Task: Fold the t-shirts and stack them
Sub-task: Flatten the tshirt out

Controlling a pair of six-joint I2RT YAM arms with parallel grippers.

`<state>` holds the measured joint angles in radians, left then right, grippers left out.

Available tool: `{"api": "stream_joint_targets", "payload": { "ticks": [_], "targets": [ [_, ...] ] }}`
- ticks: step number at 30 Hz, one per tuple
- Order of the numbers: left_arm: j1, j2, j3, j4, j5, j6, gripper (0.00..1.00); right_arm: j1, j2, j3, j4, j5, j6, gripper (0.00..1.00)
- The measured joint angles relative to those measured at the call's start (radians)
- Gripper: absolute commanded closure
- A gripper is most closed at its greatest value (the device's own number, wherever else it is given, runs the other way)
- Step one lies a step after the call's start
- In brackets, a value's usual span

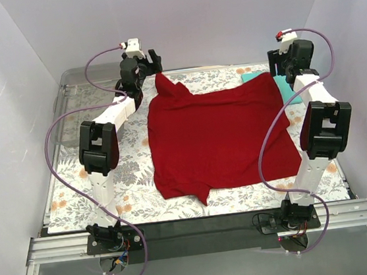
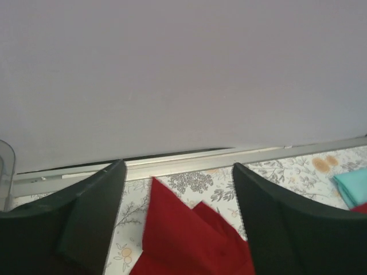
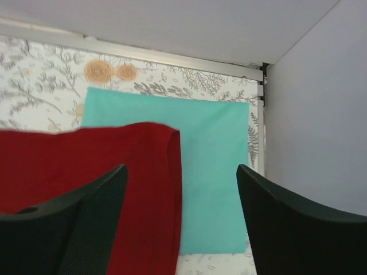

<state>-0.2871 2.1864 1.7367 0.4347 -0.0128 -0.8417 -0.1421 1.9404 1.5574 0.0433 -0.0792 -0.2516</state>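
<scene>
Top external view: the dark red shirt [image 1: 220,136] lies spread across the floral mat [image 1: 135,176], its far right edge overlapping the folded teal shirt [image 1: 289,91]. The left gripper [image 2: 178,172] and right gripper [image 3: 182,172] hover over its far corners, fingers wide apart, gripping nothing.

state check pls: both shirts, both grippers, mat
dark red t-shirt: spread open on the mat, not folded up, far-right edge lapping over the teal one.
teal t-shirt: folded into a flat rectangle at the far-right corner, partly covered.
left gripper: open, empty, above the red shirt's far-left corner.
right gripper: open, empty, above the red-teal overlap.
floral mat: flat, under both shirts.
</scene>
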Motion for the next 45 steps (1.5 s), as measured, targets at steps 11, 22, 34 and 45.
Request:
{"api": "stream_joint_targets", "payload": {
  "ticks": [11, 22, 34, 45],
  "targets": [
    [0.012, -0.567, -0.411, -0.32, 0.215, -0.216, 0.13, -0.066, -0.48, -0.377, -0.317, -0.235, -0.367, 0.17],
    [0.019, -1.173, -1.048, -0.632, 0.452, -0.522, 0.22, -0.401, -0.683, -0.835, -0.694, -0.29, -0.668, 0.27],
    [0.009, -1.142, -1.175, -0.959, 0.446, -0.669, 0.34, -0.539, -0.59, -0.847, -0.724, -0.341, -0.724, 0.33],
    [-0.105, -1.139, -1.298, -0.96, 0.404, -0.788, 0.4, -0.539, -0.549, -0.849, -0.724, -0.398, -0.747, 0.38]
  ]
}}
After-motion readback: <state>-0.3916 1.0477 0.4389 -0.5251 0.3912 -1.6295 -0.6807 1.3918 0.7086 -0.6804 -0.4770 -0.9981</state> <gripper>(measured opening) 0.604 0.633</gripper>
